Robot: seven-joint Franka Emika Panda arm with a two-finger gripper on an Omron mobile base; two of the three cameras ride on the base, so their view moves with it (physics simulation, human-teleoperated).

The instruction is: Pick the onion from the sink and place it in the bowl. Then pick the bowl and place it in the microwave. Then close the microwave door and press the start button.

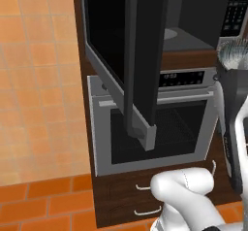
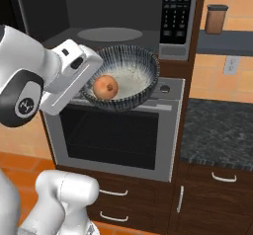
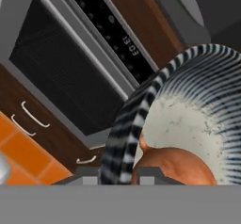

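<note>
So the gripper [image 3: 123,176] is clamped nearly shut on the rim of the wide shallow bowl [image 2: 123,78] with the dark-and-white striped pattern, holding it up just in front of the black built-in microwave [image 2: 113,17], above the steel-fronted oven [image 2: 118,130]. The small round orange-tan onion [image 2: 105,87] sits inside the bowl. The microwave's big black glass door [image 1: 131,55] hangs wide open.

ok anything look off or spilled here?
Nothing stands out. The round orange-tan onion sits inside the striped shallow bowl, which the gripper holds tilted by its rim before the open black microwave.
</note>
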